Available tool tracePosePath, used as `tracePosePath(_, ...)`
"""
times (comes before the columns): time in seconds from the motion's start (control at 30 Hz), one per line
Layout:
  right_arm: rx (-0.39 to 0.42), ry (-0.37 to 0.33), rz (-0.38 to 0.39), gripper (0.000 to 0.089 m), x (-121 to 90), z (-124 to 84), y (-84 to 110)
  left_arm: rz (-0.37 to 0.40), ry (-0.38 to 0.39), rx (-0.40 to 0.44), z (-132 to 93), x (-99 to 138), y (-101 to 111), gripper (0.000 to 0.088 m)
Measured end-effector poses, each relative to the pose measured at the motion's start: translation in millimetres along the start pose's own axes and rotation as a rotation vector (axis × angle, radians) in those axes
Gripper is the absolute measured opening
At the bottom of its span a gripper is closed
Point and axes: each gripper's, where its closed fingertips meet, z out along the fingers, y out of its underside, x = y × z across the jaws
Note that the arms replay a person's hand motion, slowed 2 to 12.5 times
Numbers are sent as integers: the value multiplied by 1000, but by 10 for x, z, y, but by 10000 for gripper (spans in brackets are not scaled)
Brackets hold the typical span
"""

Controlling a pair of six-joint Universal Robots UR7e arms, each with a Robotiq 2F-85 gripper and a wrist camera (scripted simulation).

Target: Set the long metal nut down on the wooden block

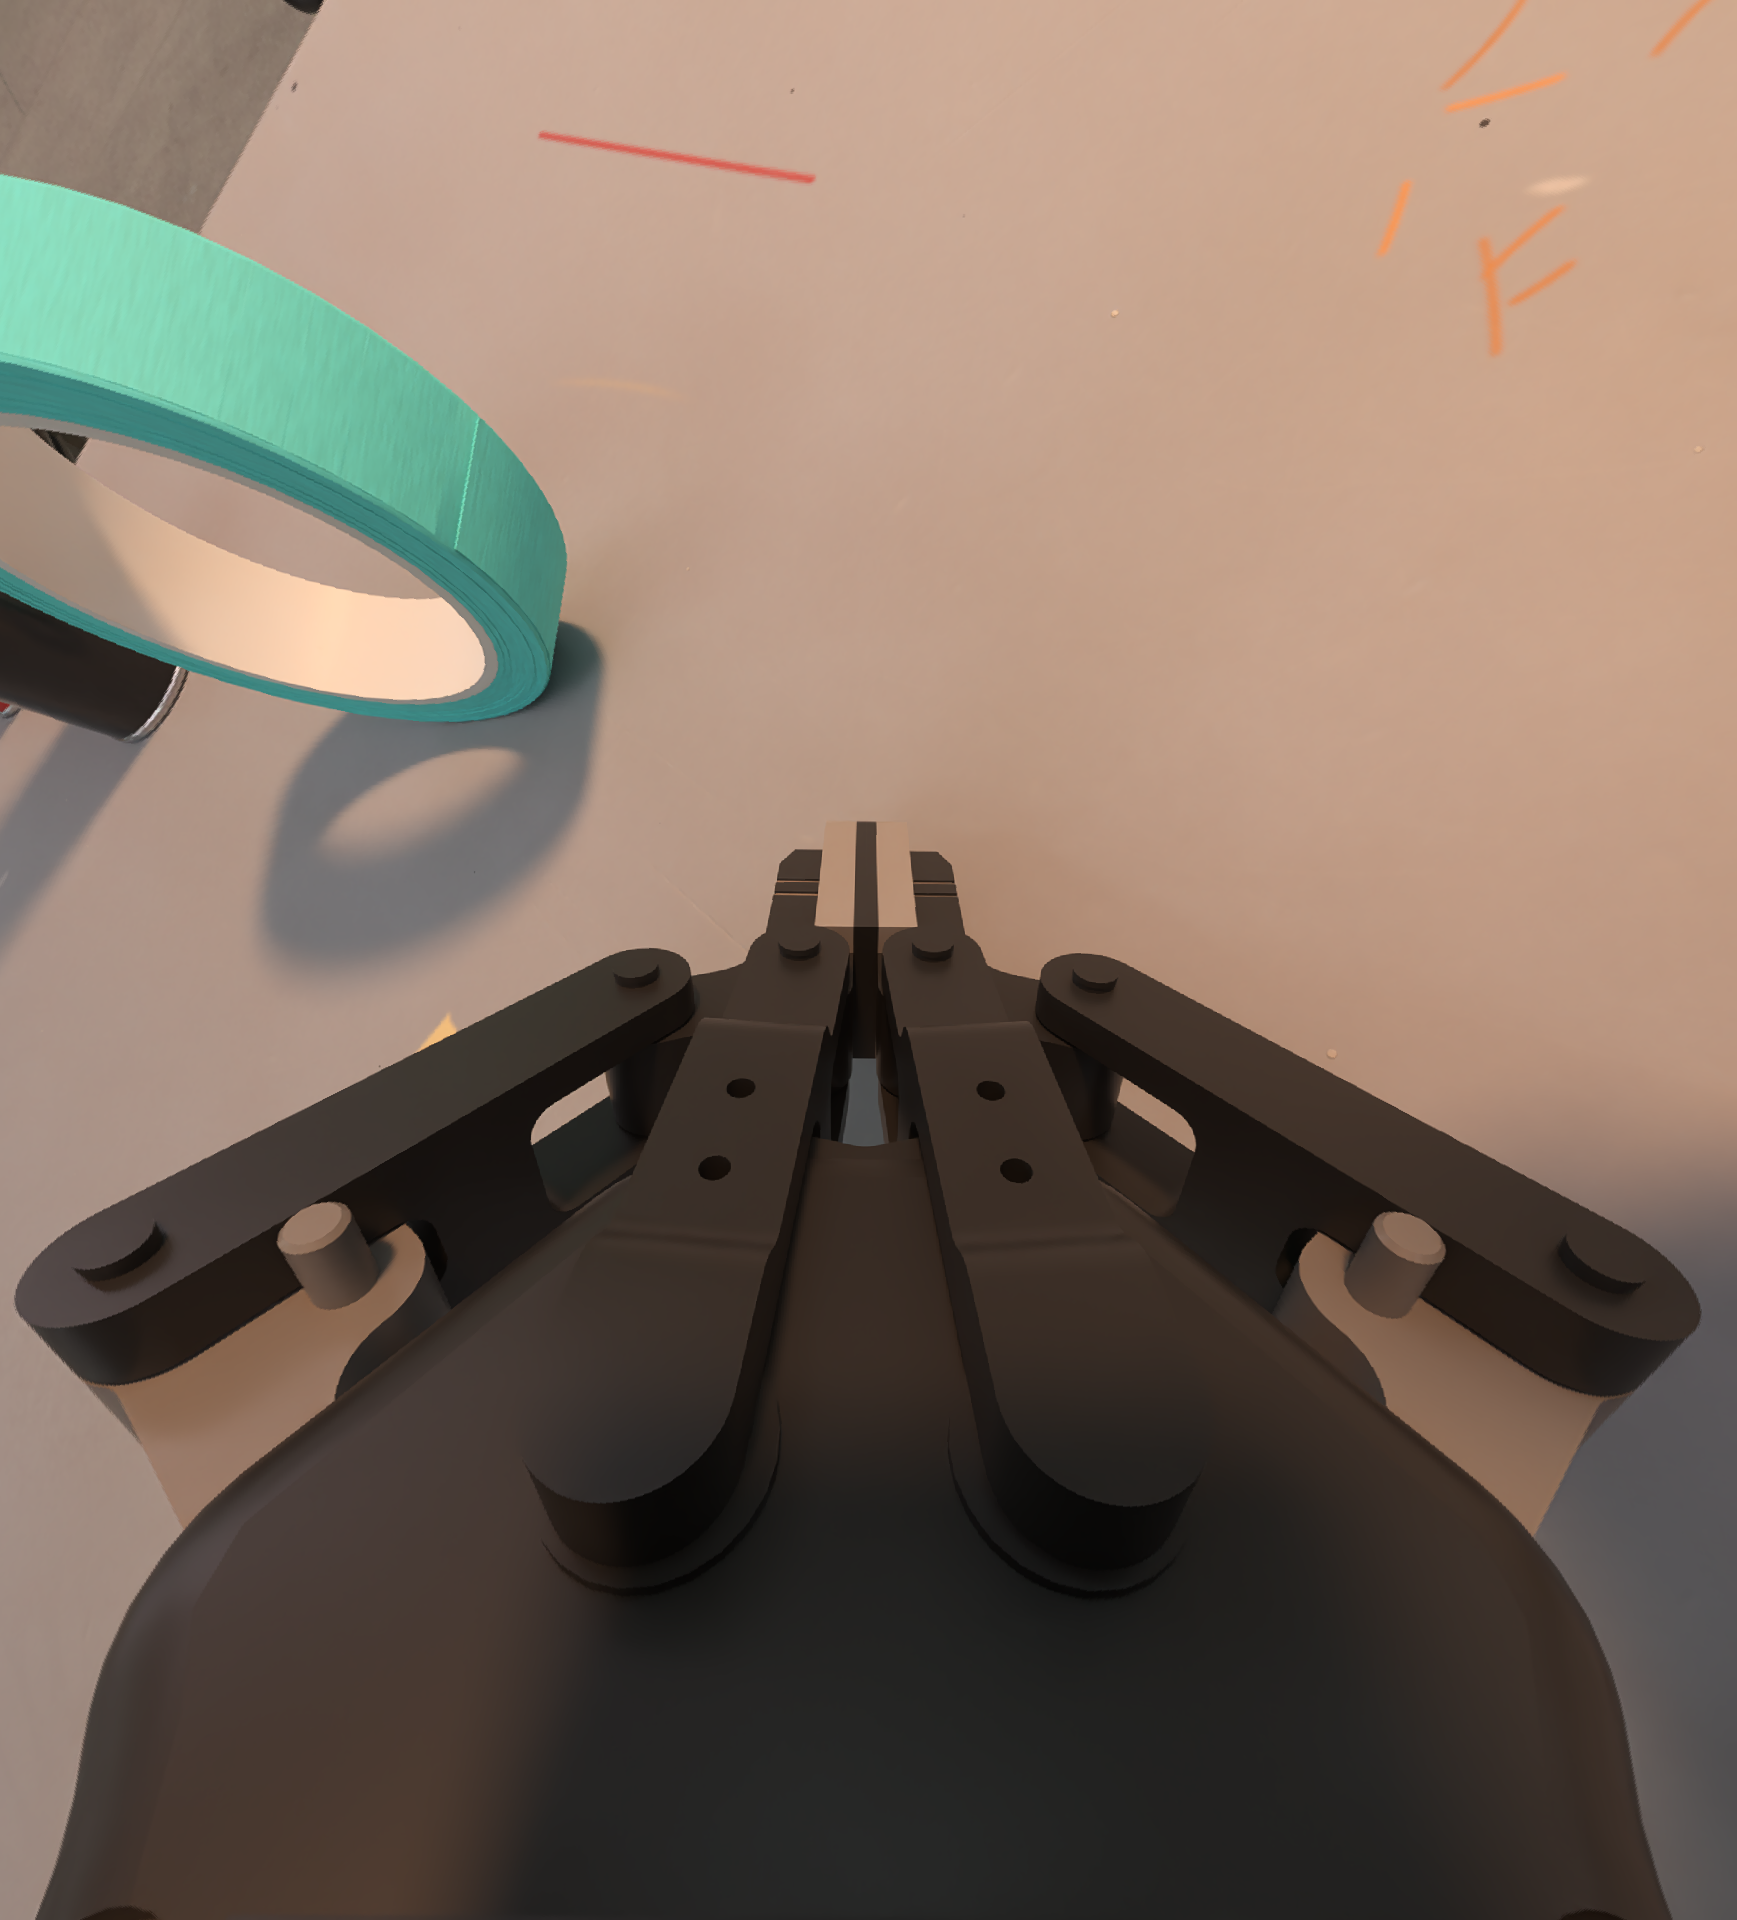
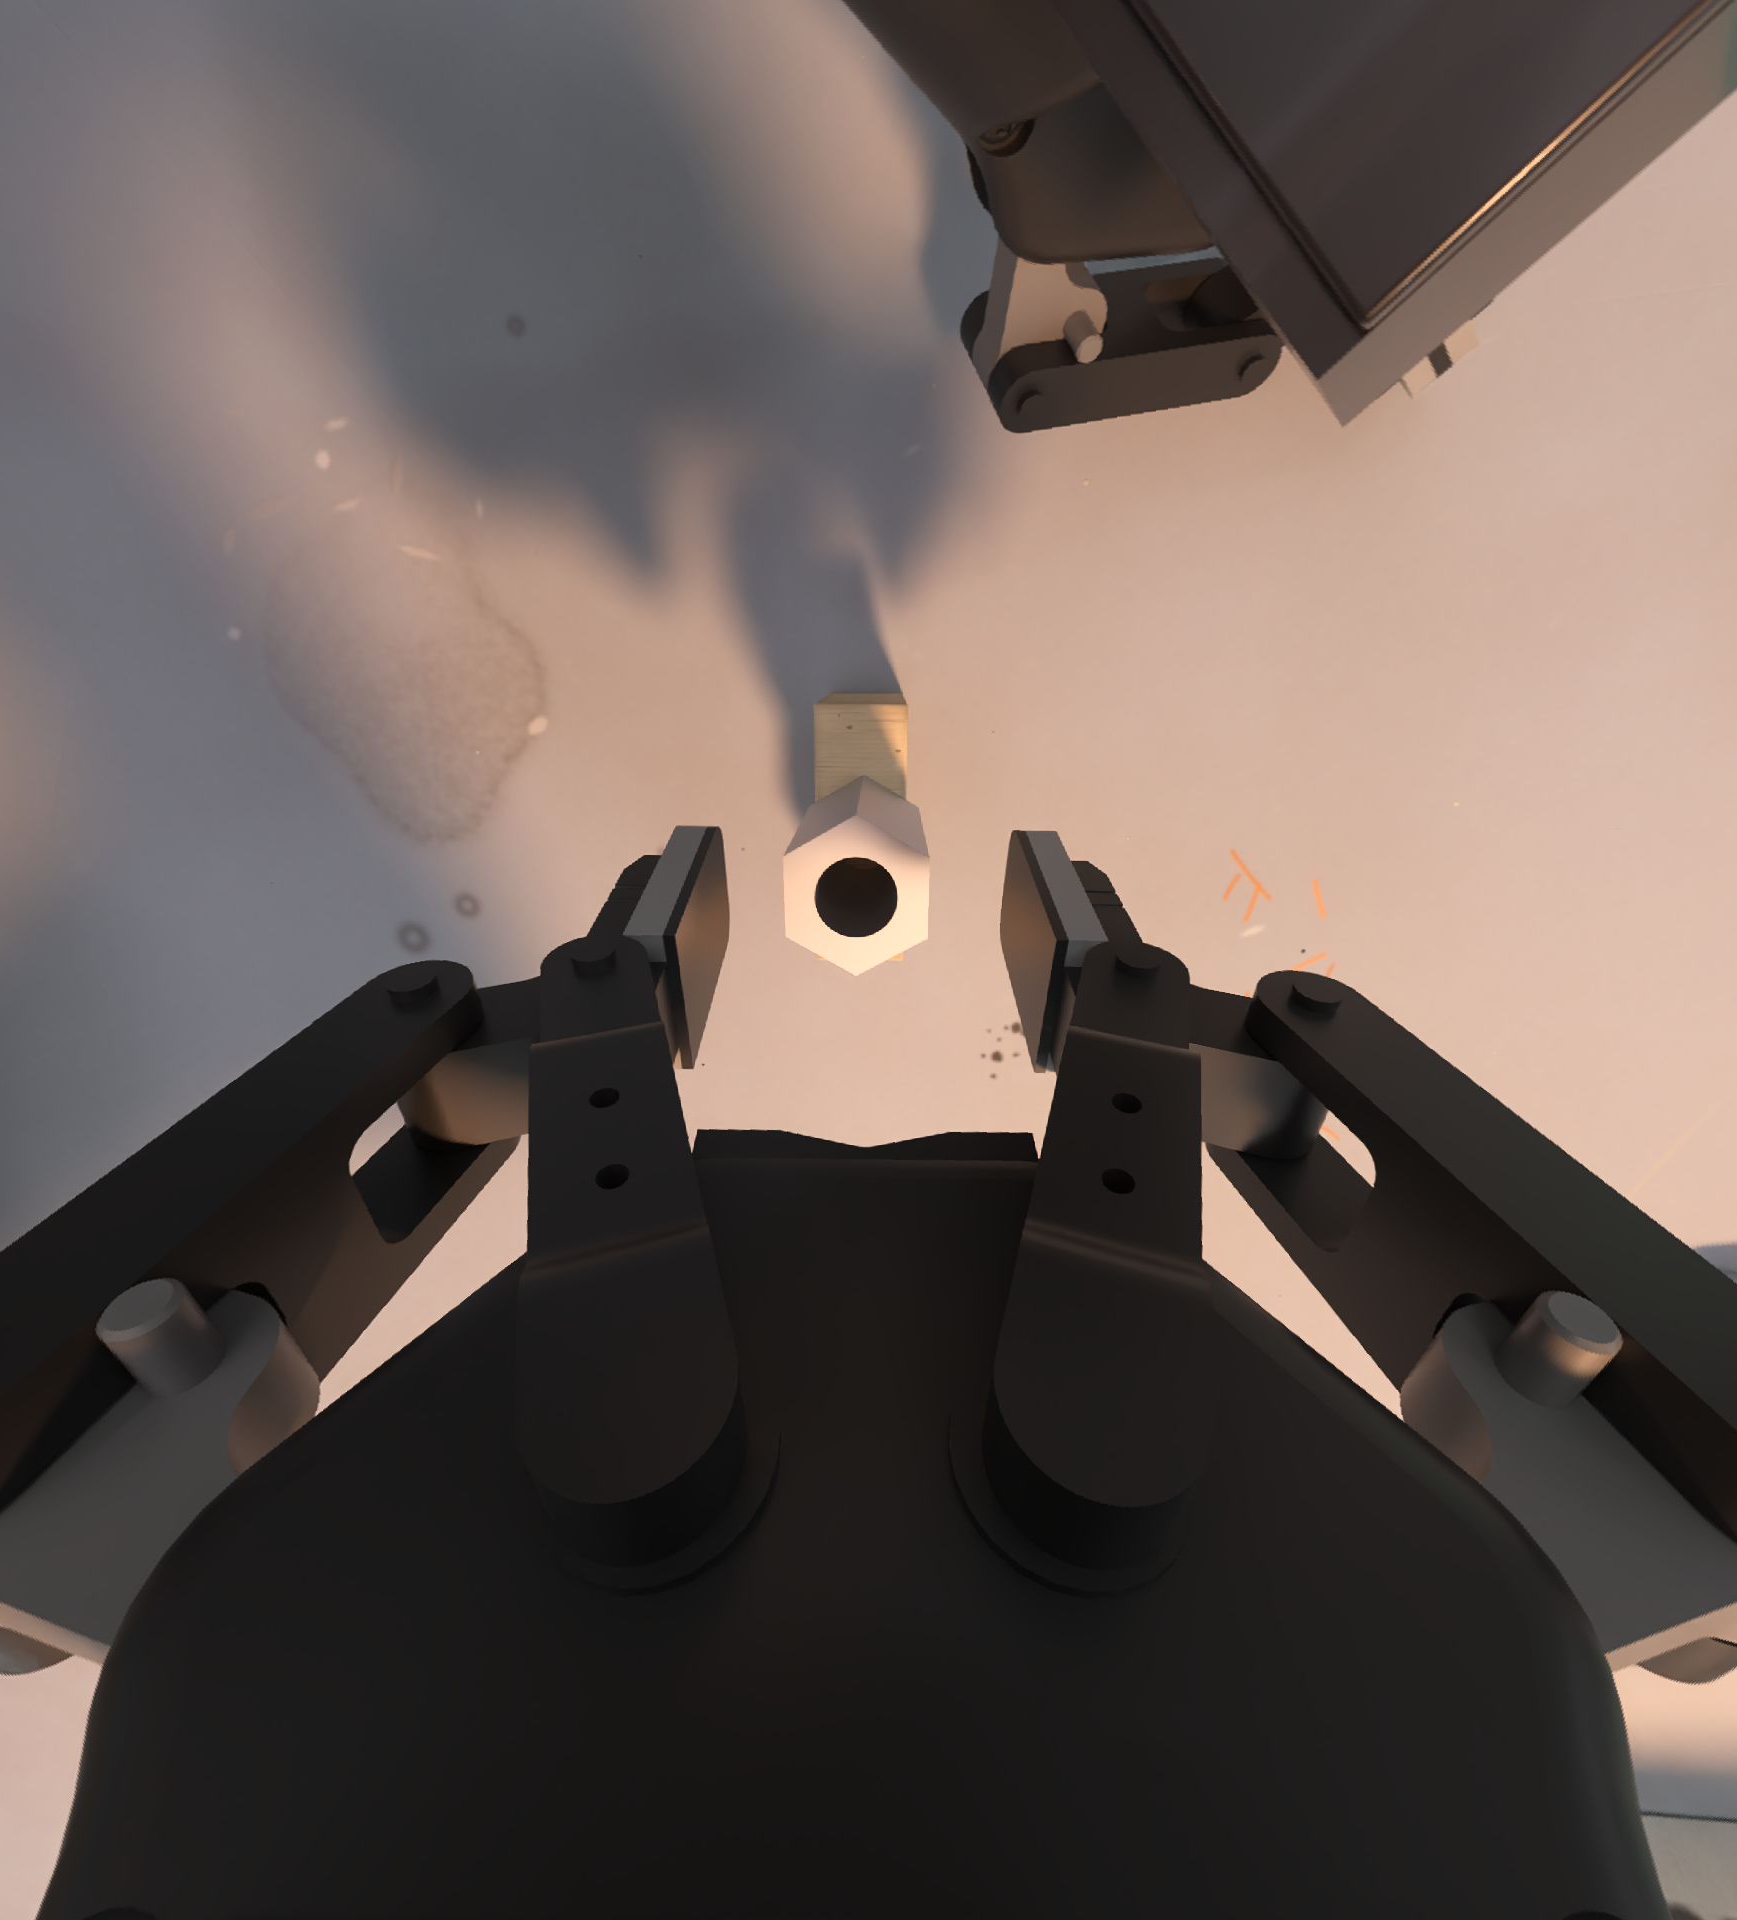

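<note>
Table (image 2: 1363,727) is mostly bare around the work area, marked with stains and orange scratches, so there's room to pull away on every side except up-right in the right wrist view, where the left arm (image 2: 1363,187) hangs over the surface. Tape roll (image 1: 251,436), teal, leans tilted against a dark can (image 1: 43,665) near the table's left edge in the left wrist view, one rim down on the table; it's well apart from the left gripper (image 1: 866,873), which is clamped on nothing, pads together, parked low over bare table and out of the way. Right gripper (image 2: 864,914) is released: jaws spread wide with clear daylight on both sides of the nut (image 2: 856,894), no pad touching it. Nut stands on end, bore facing the camera, directly over the block (image 2: 859,748); the block's far part shows beyond it and a sliver shows at its near edge. Looks seated on the block, though from straight above I can't confirm contact. Judgement: placement looks done; a straight retreat along the finger axis is the safe exit, since a sideways move could clip the nut and tip it off the small block, which has little margin at its edges.
</note>
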Motion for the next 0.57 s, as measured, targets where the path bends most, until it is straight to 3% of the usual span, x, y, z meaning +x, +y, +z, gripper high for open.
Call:
tracePosePath(0.27, 70, 54, 10, 495, 93, -145, -34, 3, -3, -1, 0, 0, 0, 0)
tracePosePath(0.4, 143, 92, 16, 494, 147, -291, -82, 6, -6, -2, -1, 0, 0, 0)
tracePosePath(0.57, 276, 191, 34, 493, 280, -558, -175, 4, -6, -1, -1, 0, 0, 0)
